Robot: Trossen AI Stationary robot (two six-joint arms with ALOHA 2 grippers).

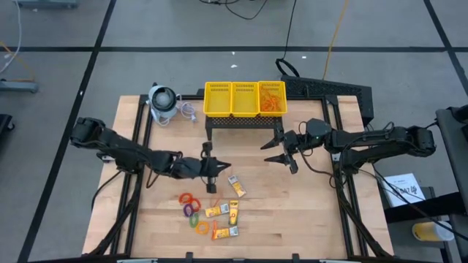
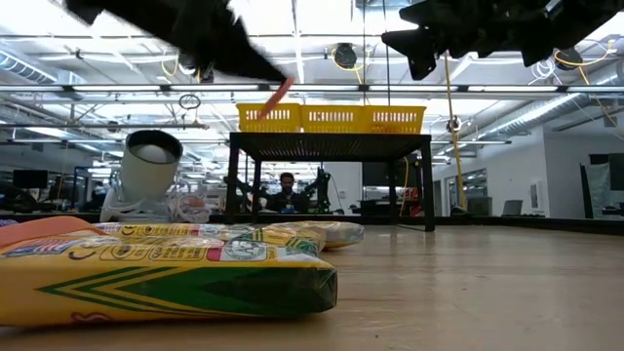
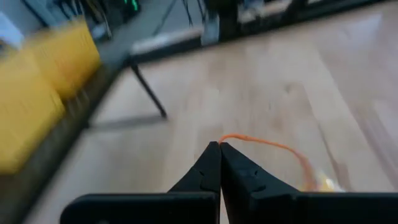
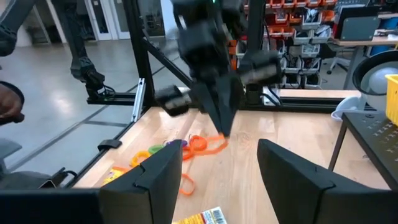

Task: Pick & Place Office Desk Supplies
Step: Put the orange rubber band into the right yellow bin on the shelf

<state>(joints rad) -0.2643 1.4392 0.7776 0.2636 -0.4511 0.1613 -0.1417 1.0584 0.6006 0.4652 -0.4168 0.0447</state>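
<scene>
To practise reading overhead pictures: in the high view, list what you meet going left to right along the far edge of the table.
Grey-white round device with a cord → yellow mesh three-compartment basket, its right-hand compartment holding orange rubber bands.

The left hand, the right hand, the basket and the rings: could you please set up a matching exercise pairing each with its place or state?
Things:
1. left hand
2. right hand
3. basket
4. rings

Places or states:
A. on a dark stand at the table's far edge
B. open, holding nothing, right of centre
C. lying on the table beside the packets
D. shut on an orange band, raised off the table

Pairs: 1-D, 2-B, 3-A, 4-C
</scene>
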